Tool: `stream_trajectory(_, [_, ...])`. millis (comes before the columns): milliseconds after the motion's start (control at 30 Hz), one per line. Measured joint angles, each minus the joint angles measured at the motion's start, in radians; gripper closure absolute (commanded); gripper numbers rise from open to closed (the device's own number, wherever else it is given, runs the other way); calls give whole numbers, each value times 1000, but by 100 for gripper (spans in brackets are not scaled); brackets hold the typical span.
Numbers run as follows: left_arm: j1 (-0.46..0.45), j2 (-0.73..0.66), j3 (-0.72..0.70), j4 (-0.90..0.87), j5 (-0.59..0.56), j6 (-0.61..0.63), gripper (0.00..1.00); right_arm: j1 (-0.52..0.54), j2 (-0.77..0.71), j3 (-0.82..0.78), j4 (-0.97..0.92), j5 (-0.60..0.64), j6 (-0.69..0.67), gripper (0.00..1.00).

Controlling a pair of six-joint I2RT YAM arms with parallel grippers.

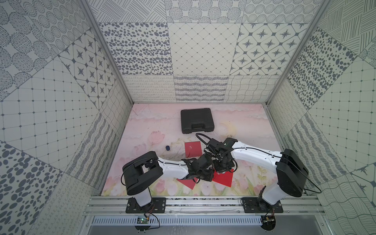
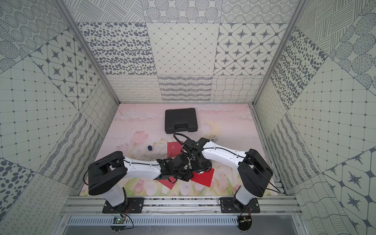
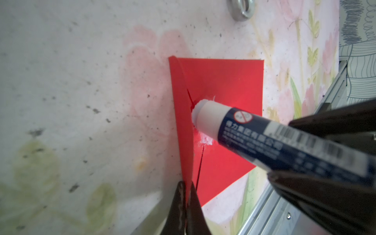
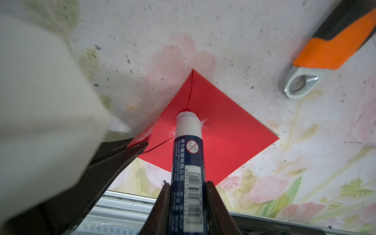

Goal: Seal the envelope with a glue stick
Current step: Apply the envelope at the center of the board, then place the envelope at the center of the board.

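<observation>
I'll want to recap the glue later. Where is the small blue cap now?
In both top views the blue cap lies loose on the mat, left of the farther red envelope, beyond the left arm.

Far centre, a black tool case (image 1: 196, 120) lies shut on the pink floral mat (image 1: 154, 122), its handle facing the near side. To its near right, an orange-and-black wrench (image 4: 325, 50) lies flat, with the steel ring end (image 4: 299, 83) showing. Grey-patterned walls (image 1: 203, 48) box everything in.
</observation>
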Motion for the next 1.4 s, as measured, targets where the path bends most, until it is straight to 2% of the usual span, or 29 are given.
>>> stream_trajectory(167, [-2,-1,15,-24,-22,3,100,-68,-111,-39,60,-49,27,100])
stream_trajectory(400, [-12,-11,31,-89,-46,8,100,-288,-380,-113,201,-253,80,100])
stream_trajectory(567, [-22,-42,40,-171,-88,11,100,-371,-428,-121,216,-353,82,100])
stream_trajectory(633, [-27,-58,47,-207,-110,12,95,-389,-430,-125,214,-374,79,100])
stream_trajectory(700, [-30,-72,56,-244,-126,17,81,-402,-430,-129,212,-388,74,100])
stream_trajectory(767, [-34,-82,64,-275,-138,24,73,-410,-430,-129,208,-398,68,100])
stream_trajectory(933, [-39,-106,76,-326,-144,37,62,-427,-430,-129,201,-413,53,100])
stream_trajectory(1100, [-35,-136,87,-349,-140,40,63,-440,-432,-129,192,-421,45,100])
stream_trajectory(1233, [-6,-155,91,-347,-114,42,71,-447,-448,-129,183,-423,38,100])
stream_trajectory(1400, [36,-156,96,-336,-71,40,76,-447,-462,-129,179,-427,34,100])
